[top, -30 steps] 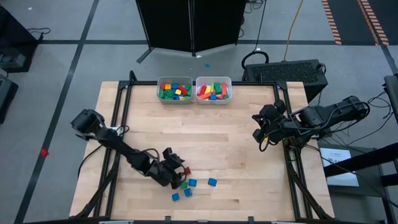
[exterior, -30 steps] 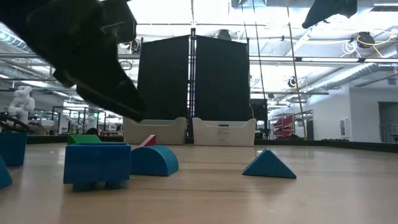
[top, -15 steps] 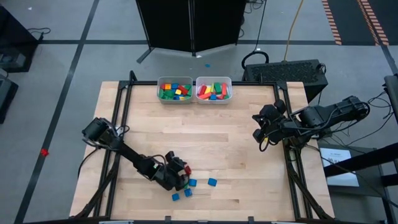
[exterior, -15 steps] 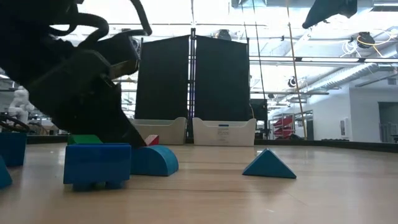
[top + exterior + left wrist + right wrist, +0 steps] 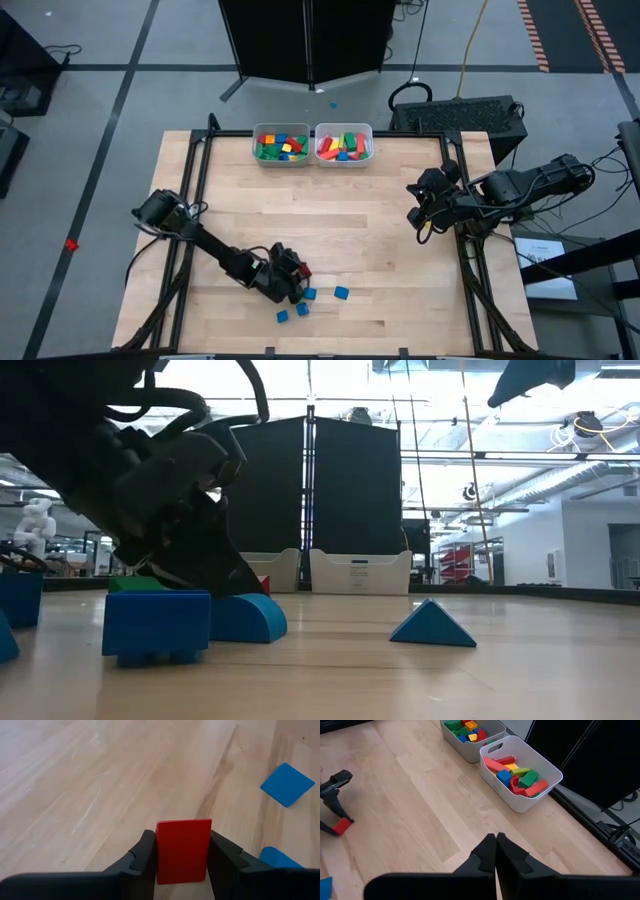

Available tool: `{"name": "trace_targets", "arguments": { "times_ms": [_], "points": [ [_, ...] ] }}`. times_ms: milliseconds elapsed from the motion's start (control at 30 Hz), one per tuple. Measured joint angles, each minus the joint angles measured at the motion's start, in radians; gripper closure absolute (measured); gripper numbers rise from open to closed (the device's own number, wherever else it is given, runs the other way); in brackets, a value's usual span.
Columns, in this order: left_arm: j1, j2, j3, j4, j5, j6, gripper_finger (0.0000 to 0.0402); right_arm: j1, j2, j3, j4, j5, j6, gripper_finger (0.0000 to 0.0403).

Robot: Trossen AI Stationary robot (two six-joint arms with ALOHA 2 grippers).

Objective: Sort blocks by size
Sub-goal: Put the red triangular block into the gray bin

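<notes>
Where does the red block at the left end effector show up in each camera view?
High view: red block, lower centre, at the left end effector.
Low view: a red sliver behind the arm.
Left wrist view: centre-bottom, between the fingers.
Right wrist view: far left.
Shared landmark: the blue blocks.

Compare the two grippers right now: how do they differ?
The left gripper is down at the table's near edge among loose blue blocks; the right gripper hangs over bare wood by the table's right side. The left is shut on a red block; the right is shut on nothing. Both have dark fingers.
</notes>
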Motion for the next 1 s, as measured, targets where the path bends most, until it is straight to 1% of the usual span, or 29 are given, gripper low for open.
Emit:
{"name": "trace_targets", "arguments": {
  "times_ms": [100,200,267,333,367,433,500,567,633,700,800,900,1000],
  "points": [
    [0.022,-0.048,0.003,-0.021,0.049,-0.003,0.028,0.0,0.0,0.0,-0.001,0.0,0.0,0.0403],
    [0.072,-0.152,0.0,-0.08,0.068,-0.001,0.028,0.0,0.0,0.0,-0.001,0.0,0.0,0.0403],
    [0.132,-0.246,0.005,-0.157,0.057,0.003,0.028,0.0,0.0,0.0,-0.001,0.0,0.0,0.0403],
    [0.21,-0.336,0.004,-0.288,0.041,0.027,0.028,0.0,0.0,0.0,-0.001,0.001,0.004,0.0403],
    [0.254,-0.377,0.001,-0.342,0.031,0.059,0.028,0.0,0.0,0.0,-0.001,0.001,0.005,0.0403],
    [0.352,-0.462,0.002,-0.395,0.011,0.153,0.028,0.0,0.0,0.0,0.0,0.002,0.006,0.0403],
    [0.462,-0.532,0.003,-0.422,0.006,0.274,0.028,0.0,0.0,0.0,0.0,0.002,0.015,0.0403],
    [0.575,-0.578,0.004,-0.423,0.007,0.382,0.028,0.0,0.0,0.0,0.0,0.006,0.023,0.0403],
    [0.688,-0.611,0.003,-0.411,0.02,0.466,0.028,0.0,0.0,0.0,0.0,0.007,0.031,0.0403],
    [0.794,-0.628,0.005,-0.393,0.069,0.534,0.028,0.0,0.0,0.0,0.002,0.007,0.032,0.0403],
    [0.928,-0.618,0.004,-0.401,0.157,0.6,0.028,0.0,0.0,0.0,0.003,0.008,0.034,0.0403],
    [1.021,-0.592,0.004,-0.405,0.219,0.661,0.028,0.0,0.0,0.0,0.003,0.008,0.038,0.0403],
    [1.087,-0.555,0.004,-0.406,0.227,0.687,0.028,0.0,0.0,0.0,0.003,0.008,0.041,0.0403]
  ]
}}
